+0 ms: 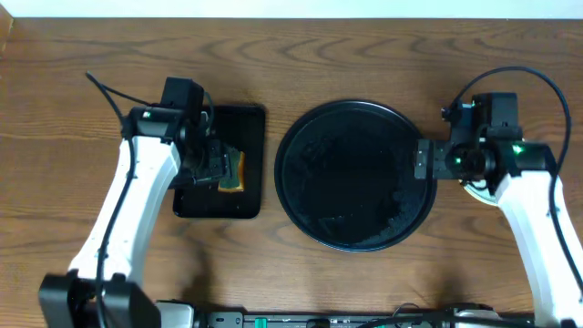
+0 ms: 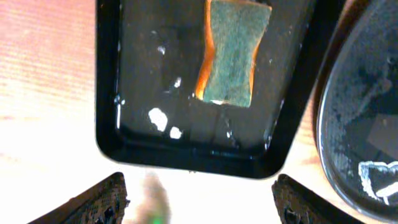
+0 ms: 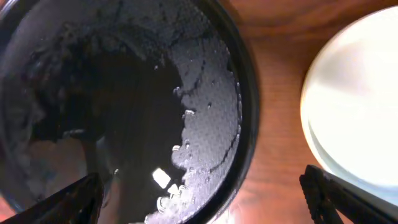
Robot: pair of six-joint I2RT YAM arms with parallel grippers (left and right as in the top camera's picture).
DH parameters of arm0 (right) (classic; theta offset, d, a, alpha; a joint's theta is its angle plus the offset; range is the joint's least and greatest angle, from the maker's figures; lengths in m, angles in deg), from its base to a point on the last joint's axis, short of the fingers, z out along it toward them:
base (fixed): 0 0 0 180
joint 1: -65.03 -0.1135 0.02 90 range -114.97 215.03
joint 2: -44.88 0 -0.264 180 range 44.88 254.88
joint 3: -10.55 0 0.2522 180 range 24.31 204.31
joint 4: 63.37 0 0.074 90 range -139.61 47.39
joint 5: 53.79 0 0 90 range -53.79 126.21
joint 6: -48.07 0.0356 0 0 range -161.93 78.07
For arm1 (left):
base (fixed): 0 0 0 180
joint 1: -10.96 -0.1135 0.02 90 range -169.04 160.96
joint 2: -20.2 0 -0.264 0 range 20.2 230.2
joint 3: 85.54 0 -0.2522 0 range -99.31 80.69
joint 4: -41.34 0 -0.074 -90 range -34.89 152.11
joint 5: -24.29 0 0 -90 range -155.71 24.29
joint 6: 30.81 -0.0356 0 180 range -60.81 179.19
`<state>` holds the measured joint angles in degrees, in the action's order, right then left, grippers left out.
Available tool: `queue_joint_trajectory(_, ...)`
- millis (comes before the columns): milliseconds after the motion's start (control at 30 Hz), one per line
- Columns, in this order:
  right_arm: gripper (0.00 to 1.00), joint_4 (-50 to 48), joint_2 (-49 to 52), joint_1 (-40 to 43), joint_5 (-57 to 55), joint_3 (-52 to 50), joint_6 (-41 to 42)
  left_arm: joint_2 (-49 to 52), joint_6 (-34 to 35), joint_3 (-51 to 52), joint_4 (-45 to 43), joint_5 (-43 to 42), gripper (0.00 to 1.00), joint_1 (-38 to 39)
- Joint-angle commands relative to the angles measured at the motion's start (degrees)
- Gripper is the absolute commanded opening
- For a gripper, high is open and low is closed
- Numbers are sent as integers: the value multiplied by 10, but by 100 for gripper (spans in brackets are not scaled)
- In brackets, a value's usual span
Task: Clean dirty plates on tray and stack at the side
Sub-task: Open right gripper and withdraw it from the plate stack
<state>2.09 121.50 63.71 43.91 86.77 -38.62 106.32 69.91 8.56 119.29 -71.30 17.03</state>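
The large round black tray (image 1: 355, 182) lies mid-table with no plates on it, only a wet soapy film; its rim shows in the right wrist view (image 3: 247, 106). A stack of pale plates (image 3: 354, 106) rests on the wood just right of the tray, mostly hidden under my right arm in the overhead view (image 1: 476, 189). My right gripper (image 1: 426, 162) is open and empty over the tray's right rim and the gap beside the plates (image 3: 205, 199). My left gripper (image 1: 211, 162) is open and empty over the small rectangular tray (image 2: 199, 199).
A small rectangular black tray (image 1: 221, 205) stands left of the round tray, wet inside (image 2: 143, 74). A green and orange sponge (image 1: 233, 171) lies in it (image 2: 233, 53). Brown wood tabletop (image 1: 364, 55) surrounds both trays.
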Motion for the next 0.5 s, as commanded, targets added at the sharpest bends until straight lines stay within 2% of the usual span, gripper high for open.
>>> queue_joint_trajectory(0, 99, 17, -61, -11, -32, 2, 18, -69, 6, 30, 4, 5, 78, -2)
queue_joint_trajectory(67, 99, 17, -103, -12, -32, -10, 18, -123, 5, 61, -12, 5, 82, -2)
queue_joint_trajectory(333, 99, -41, -318, -20, -32, -131, 24, -400, -4, 207, -115, 5, 84, -2)
queue_joint_trajectory(467, 99, -27, -397, -20, -32, -161, 24, -515, -3, 243, -120, 5, 84, -3)
